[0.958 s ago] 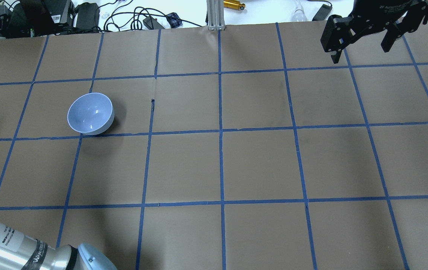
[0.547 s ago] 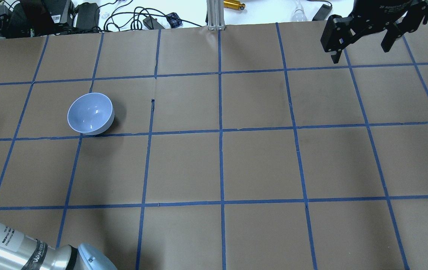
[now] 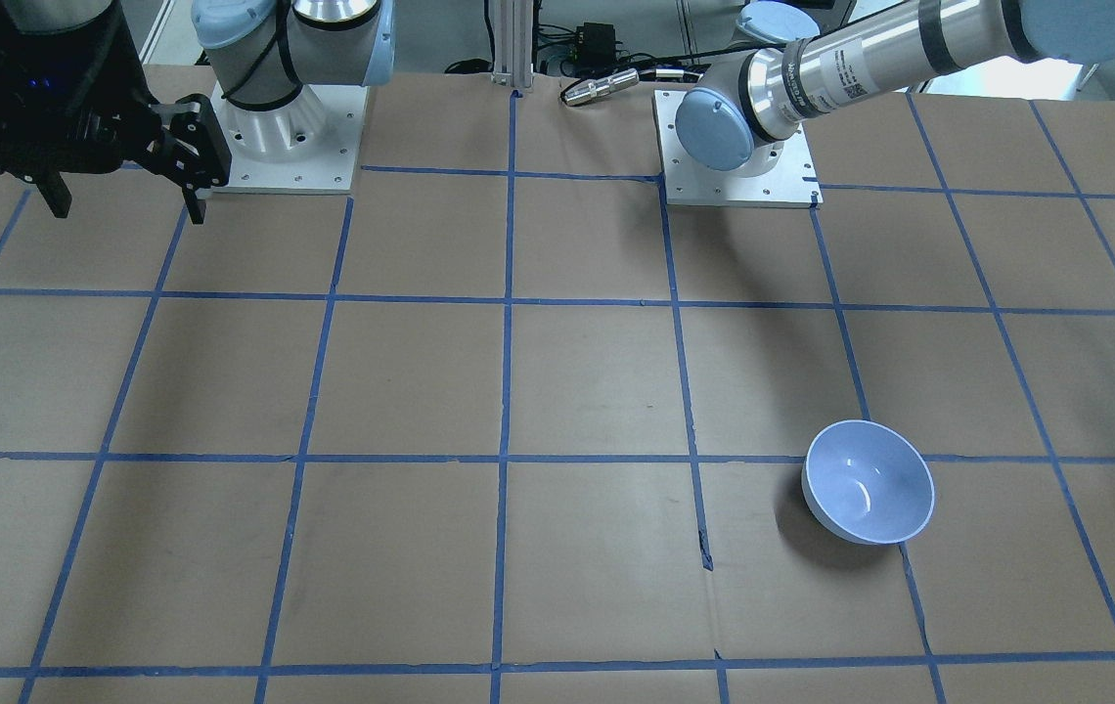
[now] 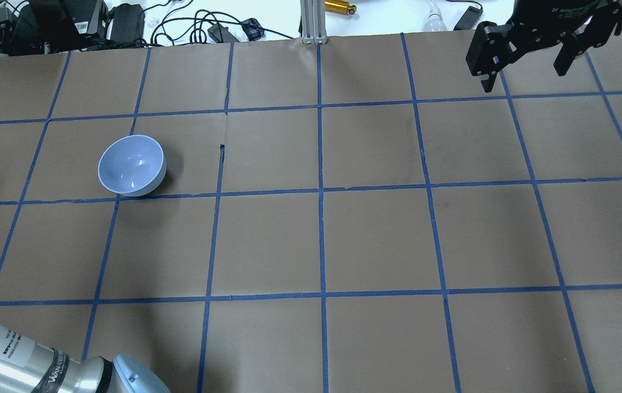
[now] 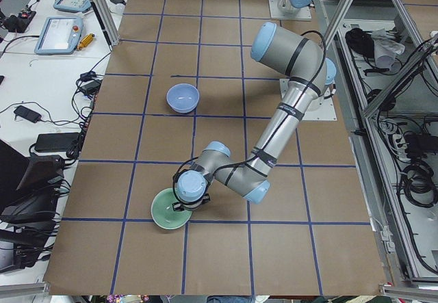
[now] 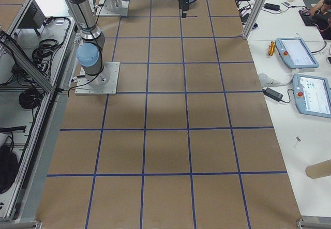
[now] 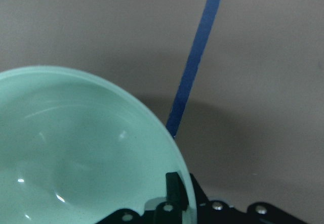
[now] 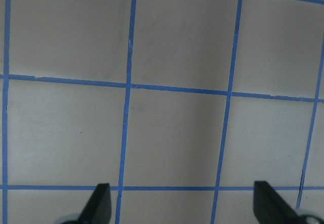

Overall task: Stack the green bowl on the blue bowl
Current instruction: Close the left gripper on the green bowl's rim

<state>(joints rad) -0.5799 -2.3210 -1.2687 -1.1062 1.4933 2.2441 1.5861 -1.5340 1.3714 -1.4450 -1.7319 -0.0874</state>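
Note:
The green bowl (image 5: 163, 217) sits near the table's left end, out of the overhead view. In the left wrist view it (image 7: 76, 153) fills the lower left. My left gripper (image 5: 181, 204) is at its rim, with one finger (image 7: 173, 183) inside the bowl, shut on the rim. The blue bowl (image 4: 131, 165) stands upright and empty on the paper; it also shows in the front view (image 3: 869, 481) and the left side view (image 5: 183, 98). My right gripper (image 4: 524, 65) hangs open and empty over the far right of the table, far from both bowls.
The brown paper table cover (image 4: 322, 240) carries a blue tape grid. Cables and power bricks (image 4: 125, 22) lie beyond the far edge. The left arm's forearm (image 4: 11, 355) crosses the near left corner. Both arm bases (image 3: 284, 117) stand on the robot's side.
The pale green sliver of the bowl at the overhead view's left edge has gone from view. The blue bowl and my right gripper have not moved.

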